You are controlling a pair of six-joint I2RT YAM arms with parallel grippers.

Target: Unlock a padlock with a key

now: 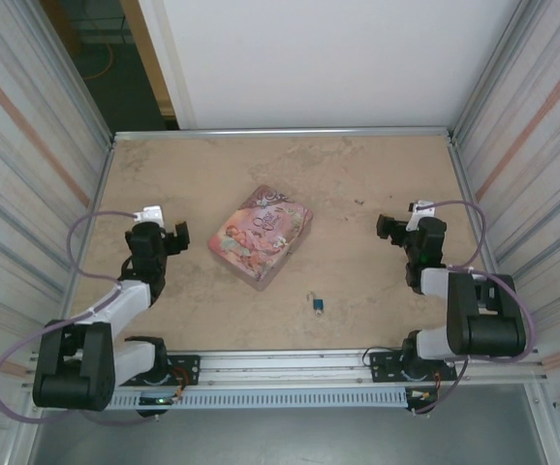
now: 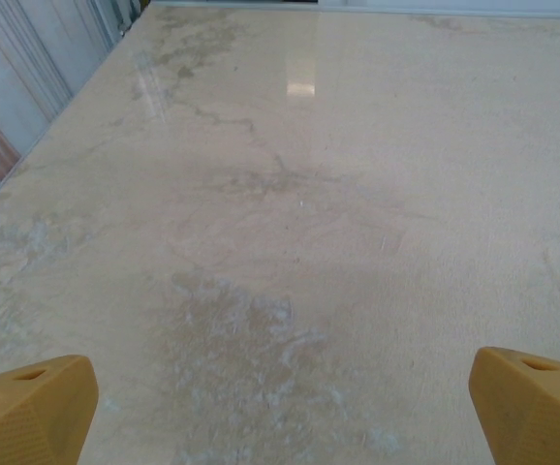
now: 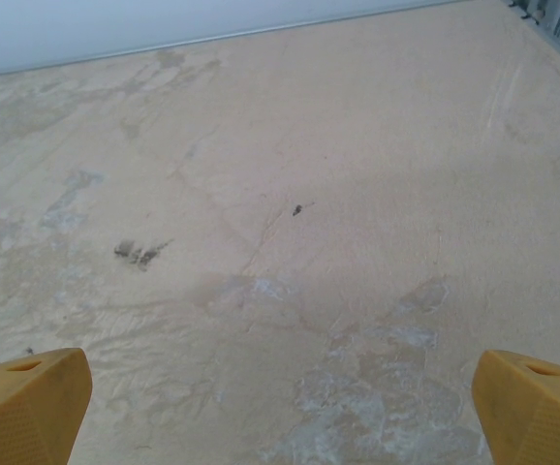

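Observation:
The tiny padlock (image 1: 317,307), blue-bodied with a silvery shackle, lies on the table near the front edge, below the pink tin. A small pale sliver sits at its upper end; I cannot make out the key as a separate thing. My left gripper (image 1: 177,236) hovers left of the tin and my right gripper (image 1: 388,229) is at the right side of the table, both far from the padlock. In the left wrist view the yellow fingers (image 2: 30,407) stand wide apart over bare table. The right wrist view shows its fingers (image 3: 26,402) equally wide, nothing between them.
A pink illustrated rectangular tin (image 1: 261,235) lies tilted in the middle of the beige table (image 1: 357,174). Corrugated walls close in the left and right sides, a white wall the back. A metal rail (image 1: 290,366) runs along the front edge.

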